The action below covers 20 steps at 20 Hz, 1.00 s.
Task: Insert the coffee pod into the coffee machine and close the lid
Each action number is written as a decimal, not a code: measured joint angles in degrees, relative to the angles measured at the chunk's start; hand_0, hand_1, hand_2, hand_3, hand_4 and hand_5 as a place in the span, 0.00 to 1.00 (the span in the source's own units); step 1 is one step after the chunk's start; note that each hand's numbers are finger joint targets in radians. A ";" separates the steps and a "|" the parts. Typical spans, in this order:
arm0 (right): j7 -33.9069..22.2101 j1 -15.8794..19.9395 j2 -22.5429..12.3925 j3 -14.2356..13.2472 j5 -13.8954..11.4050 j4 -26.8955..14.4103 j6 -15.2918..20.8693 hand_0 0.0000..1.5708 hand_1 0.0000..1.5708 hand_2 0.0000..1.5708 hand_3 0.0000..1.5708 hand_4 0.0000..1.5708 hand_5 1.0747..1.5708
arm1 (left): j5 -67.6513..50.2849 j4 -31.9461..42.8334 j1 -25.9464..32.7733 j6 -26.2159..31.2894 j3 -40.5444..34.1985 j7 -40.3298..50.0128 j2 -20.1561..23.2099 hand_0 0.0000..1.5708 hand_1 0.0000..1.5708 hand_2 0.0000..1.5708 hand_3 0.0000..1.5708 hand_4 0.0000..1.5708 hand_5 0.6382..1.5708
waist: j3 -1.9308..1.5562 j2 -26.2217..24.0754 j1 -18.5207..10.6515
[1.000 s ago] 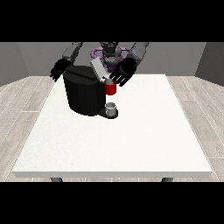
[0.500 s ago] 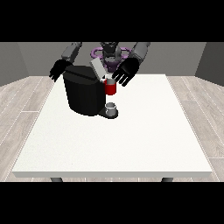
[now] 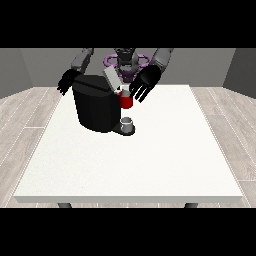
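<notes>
Where the white surface met its far left corner, we saw the robot hand at the view's left hanging just behind the coffee machine. It sat partly hidden by the machine's black body, dark against dark, so we could not tell whether it was spread or curled, nor whether it touched the machine.

Moving right, the coffee machine stood on the far left part of the surface, a squat black block. Its grey lid was tilted up and back at the machine's right top, not closed. Just below the lid, at the machine's right side, we saw the red brew head, and at its top a small pale shape that may have been the coffee pod; we could not tell for sure, nor whether it was fully seated. Beneath the red part a small grey cup rested on the machine's base, near the middle of the surface's far half.

Further right, the robot hand at the view's right hovered just beside the raised lid and the red part, above the far edge of the surface. Its fingers were spread and pointed down towards us, holding nothing that we could see. Whether they touched the red part we could not tell.
</notes>
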State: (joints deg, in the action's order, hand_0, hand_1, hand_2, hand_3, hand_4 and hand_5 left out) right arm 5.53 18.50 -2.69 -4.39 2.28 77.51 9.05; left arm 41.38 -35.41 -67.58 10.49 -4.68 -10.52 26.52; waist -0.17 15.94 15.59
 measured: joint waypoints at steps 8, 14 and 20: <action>-1.84 -0.28 -0.12 0.24 -0.11 0.38 0.34 0.00 0.00 0.00 0.00 0.24 1.00 | 1.82 0.34 1.52 0.35 1.05 -0.29 -0.23 0.00 0.00 0.00 0.00 0.00 1.00 | 0.05 -1.62 -0.24; -1.46 -1.35 0.33 0.16 -0.09 -0.29 0.79 0.00 0.00 0.00 0.00 0.25 1.00 | 2.13 0.25 2.60 1.16 1.02 0.24 -1.11 0.00 0.00 0.00 0.00 0.00 1.00 | 0.13 -3.67 -1.32; 0.38 -4.13 0.75 -0.43 0.36 -1.78 0.88 0.00 0.00 0.00 0.00 0.28 1.00 | 1.51 -1.09 4.62 2.27 0.70 0.86 -2.81 0.00 0.00 0.00 0.00 0.00 1.00 | 0.16 -7.28 -3.23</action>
State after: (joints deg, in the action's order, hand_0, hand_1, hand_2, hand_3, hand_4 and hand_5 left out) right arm 5.91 14.36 -1.94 -4.82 2.64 75.73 9.93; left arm 42.89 -36.50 -62.96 12.76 -3.98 -9.67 23.72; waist -0.01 8.66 12.36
